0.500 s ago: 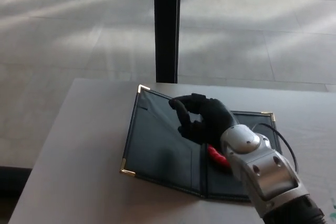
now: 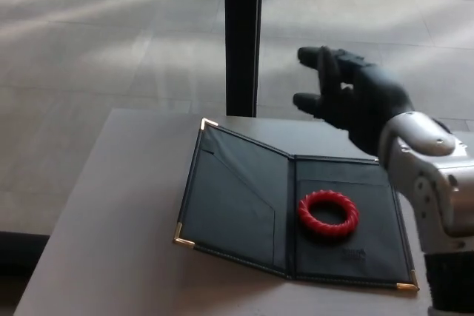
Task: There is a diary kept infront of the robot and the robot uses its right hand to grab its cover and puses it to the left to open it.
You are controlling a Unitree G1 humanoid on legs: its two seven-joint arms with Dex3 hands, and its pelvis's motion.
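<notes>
I see the diary open on the table, red ring exposed; my right hand hovers spread, empty.

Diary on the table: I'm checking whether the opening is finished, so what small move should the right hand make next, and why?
Probably just draw the right hand back toward the robot's side. The diary already lies spread open on the table, its left cover resting low, with a red ring on the right page. The hand hangs open above the far edge, touching nothing, so no further push seems needed.
</notes>
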